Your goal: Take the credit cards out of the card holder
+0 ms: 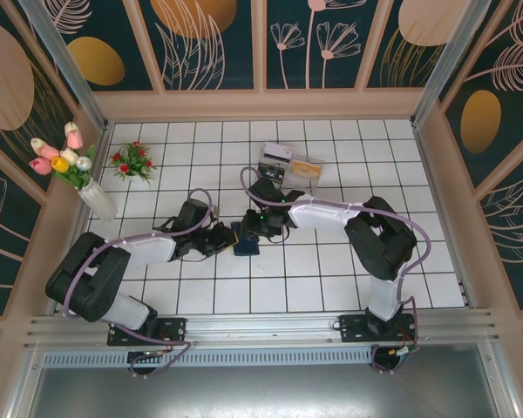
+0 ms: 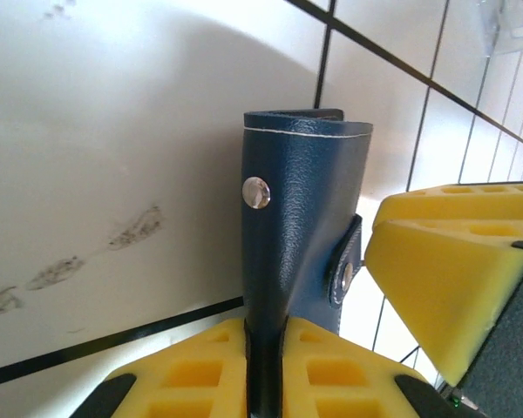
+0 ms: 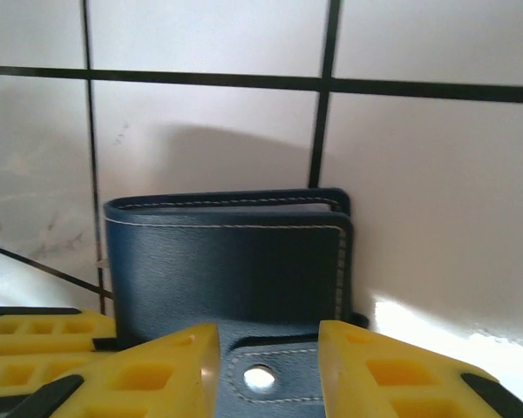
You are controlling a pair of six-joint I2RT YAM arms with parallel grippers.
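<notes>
Standing beyond card holder [image 1: 247,239]: tray [image 1: 312,165] (clear)

One card holder [image 2: 305,218]; two claws: left claw [image 2: 264,344], right claw [image 3: 268,348]; one vase [image 1: 98,200].

Card holder [image 3: 227,261] is navy blue with pale stitching and a silver snap [image 2: 256,192]; gripper pads [image 2: 220,338] are yellow; table tiles [image 1: 331,279] are white with black lines; walls [image 1: 200,70] bear gold-pink plant motifs on dark teal.
</notes>
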